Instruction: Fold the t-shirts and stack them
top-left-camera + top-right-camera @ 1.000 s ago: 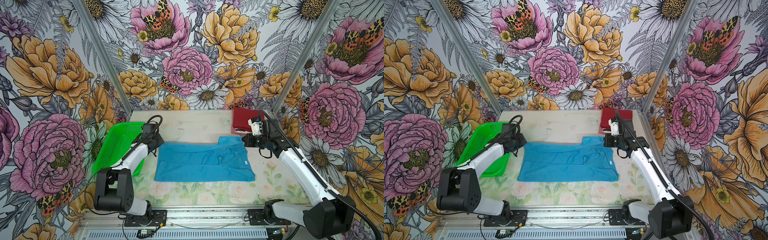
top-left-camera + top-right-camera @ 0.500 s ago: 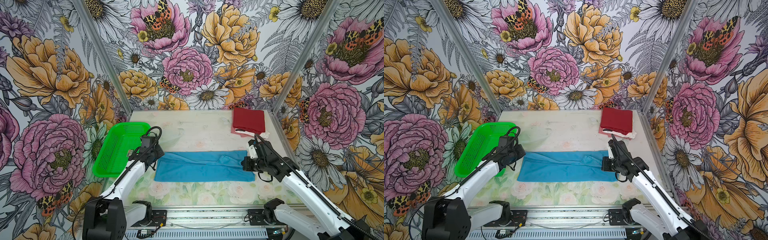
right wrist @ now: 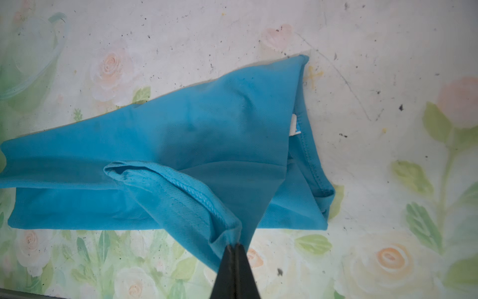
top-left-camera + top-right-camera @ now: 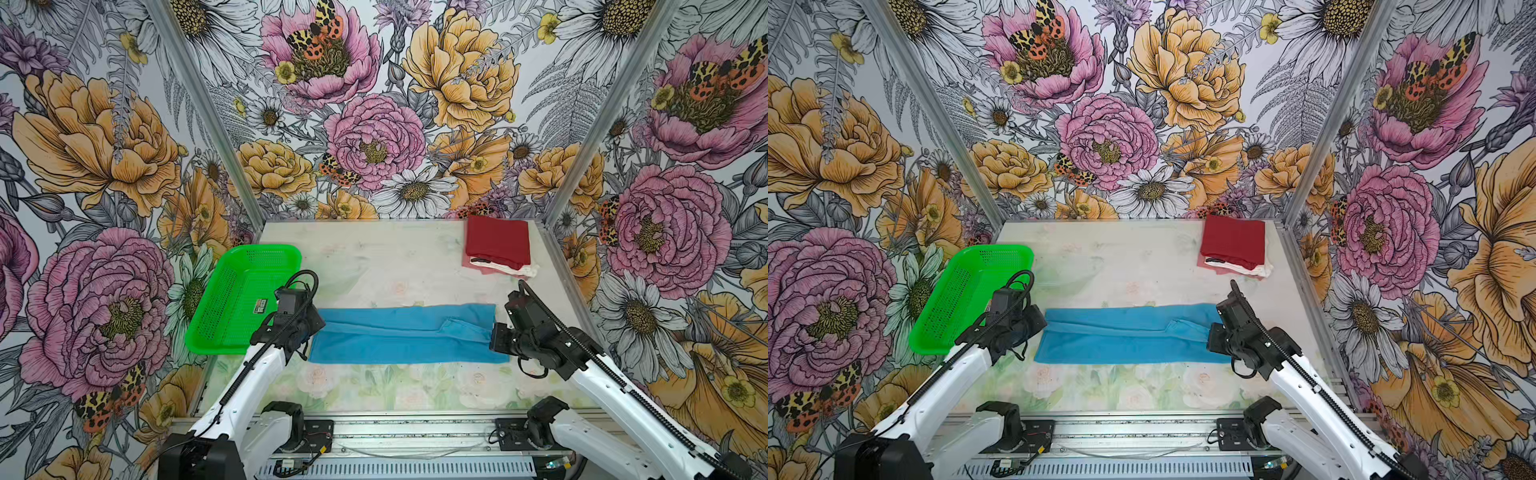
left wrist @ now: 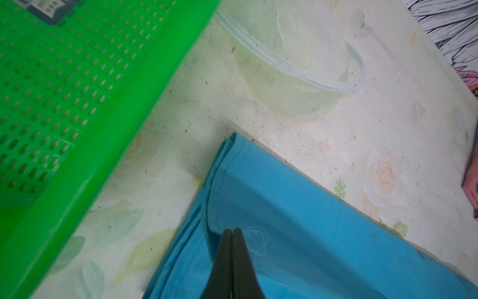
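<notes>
1. Floral paper covers the walls and the table (image 4: 395, 257) alike, so the plain cloth reads clearly from where I sit.
2. I see the blue t-shirt (image 4: 407, 336) near the front of the table, between the two arms. It lies as a long narrow band with one layer doubled over the other, and a sleeve hem ridges the cloth toward its right end.
3. The left gripper (image 5: 232, 231) has its jaws pressed together on the top layer's edge, by the hem corner just beside the green basket (image 5: 77, 103). I judge it grips at the very end to keep the fold line straight.
4. The right gripper (image 3: 234, 246) is likewise closed, pinching the bunched edge at the collar end. The cloth tents up to its tips, so that end is raised a little off the table.
5. Holding both ends at once — as I read it — keeps the band taut so the upper layer settles flat. Releasing one end alone could let it skew.
6. The dark red t-shirt (image 4: 497, 241) sits as a folded square at the far right corner, with a pinkish t-shirt (image 4: 478, 268) and a white t-shirt (image 4: 524, 271) peeking out beneath it. That stack is well apart from the folding area, so it goes undisturbed.
7. My judgement — the blue one needs crosswise folds before it can join the stack.
</notes>
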